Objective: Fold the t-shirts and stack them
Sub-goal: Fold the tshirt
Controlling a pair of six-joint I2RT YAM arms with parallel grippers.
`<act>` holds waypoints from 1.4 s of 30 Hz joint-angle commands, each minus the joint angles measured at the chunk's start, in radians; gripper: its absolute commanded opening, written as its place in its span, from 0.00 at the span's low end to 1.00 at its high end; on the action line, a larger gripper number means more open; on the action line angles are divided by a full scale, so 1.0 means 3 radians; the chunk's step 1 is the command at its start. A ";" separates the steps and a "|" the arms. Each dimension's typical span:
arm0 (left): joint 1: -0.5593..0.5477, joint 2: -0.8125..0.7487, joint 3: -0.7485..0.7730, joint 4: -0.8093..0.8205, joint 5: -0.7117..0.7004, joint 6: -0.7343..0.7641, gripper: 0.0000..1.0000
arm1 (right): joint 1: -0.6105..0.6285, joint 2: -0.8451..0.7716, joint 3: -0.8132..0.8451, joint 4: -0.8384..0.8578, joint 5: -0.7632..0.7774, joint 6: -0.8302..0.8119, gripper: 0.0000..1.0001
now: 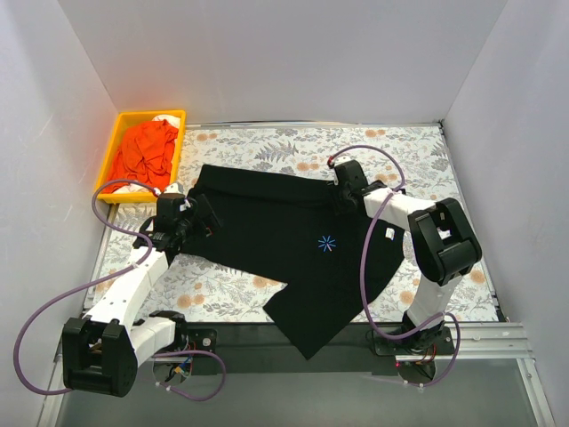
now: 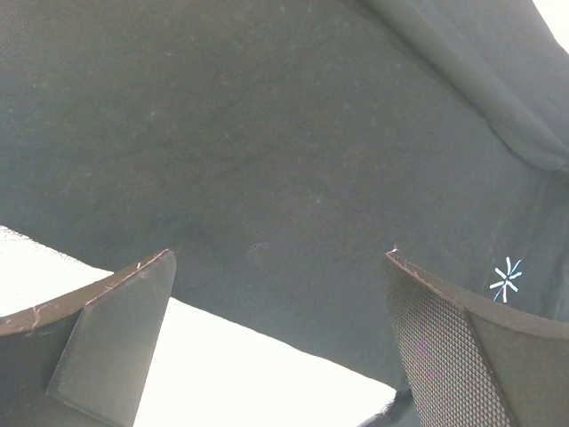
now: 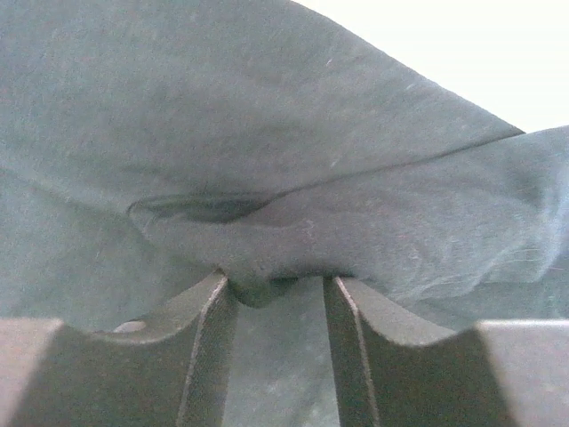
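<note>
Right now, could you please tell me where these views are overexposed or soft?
Top external: evenly lit and sharp, though the black t-shirt shows little fold detail. Left wrist: the table beyond the cloth is blown out white. Right wrist: upper-right corner blown white, cloth washed grey-green.

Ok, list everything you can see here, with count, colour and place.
t-shirt: one, black, spread mid-table, near corner over the front edge
starburst print: one, blue, on the t-shirt
tray: one, yellow, far left corner
cloth: one heap, orange, in the tray
table cover: one, floral, under everything
cables: two, purple, along the arms
arms: two, white and black, near edge
left gripper: one, black, open at the t-shirt's left edge
right gripper: one, black, fingers astride a bunched t-shirt fold; grip unclear
</note>
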 commanded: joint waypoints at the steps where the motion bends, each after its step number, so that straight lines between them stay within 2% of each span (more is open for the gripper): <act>1: -0.0012 -0.0051 0.0011 -0.0041 -0.0036 0.0046 0.92 | 0.0019 0.0059 0.0211 0.0091 0.0297 -0.0115 0.39; 5: -0.0012 -0.0061 0.0011 -0.0056 -0.0056 0.0057 0.92 | 0.0034 0.0095 0.0278 0.0096 0.0333 -0.0140 0.33; 11: -0.0012 -0.0077 0.0001 -0.0061 -0.0061 0.0057 0.92 | 0.0045 0.0120 0.0293 0.0086 0.0436 -0.0237 0.12; 12: -0.0012 -0.0072 0.0006 -0.0061 -0.0066 0.0062 0.92 | 0.0050 0.0095 0.0288 0.0065 0.0436 -0.0238 0.05; 14: -0.0012 -0.0077 0.0016 -0.0061 -0.0066 0.0062 0.92 | 0.0055 0.0064 0.0293 0.0025 0.0441 -0.0253 0.01; 18: -0.0012 -0.0097 0.0041 -0.0082 -0.0061 0.0067 0.92 | 0.0075 -0.0053 0.0385 -0.0287 0.0436 -0.0258 0.01; 24: -0.0012 -0.0112 0.0077 -0.0133 -0.0041 0.0062 0.92 | 0.0126 -0.0212 0.0676 -0.1181 0.0313 -0.0176 0.01; 29: -0.0012 -0.0123 0.0082 -0.0169 -0.0015 0.0031 0.92 | 0.0203 -0.0217 0.0866 -0.2095 0.0145 0.0053 0.01; 35: -0.0012 -0.0118 0.0098 -0.0179 -0.0005 0.0005 0.92 | 0.0387 -0.0044 0.1019 -0.2767 -0.0198 0.0253 0.04; 38: -0.0007 -0.0102 0.0108 -0.0189 0.0015 0.0005 0.92 | 0.0479 0.0089 0.1111 -0.3064 -0.0336 0.0304 0.11; 41: -0.0012 -0.0092 0.0128 -0.0194 0.0026 0.0005 0.92 | 0.0500 0.0131 0.1228 -0.3197 -0.0469 0.0274 0.23; 42: -0.0012 -0.0087 0.0133 -0.0194 0.0031 0.0005 0.92 | 0.0500 0.0095 0.1264 -0.3187 -0.0464 0.0269 0.30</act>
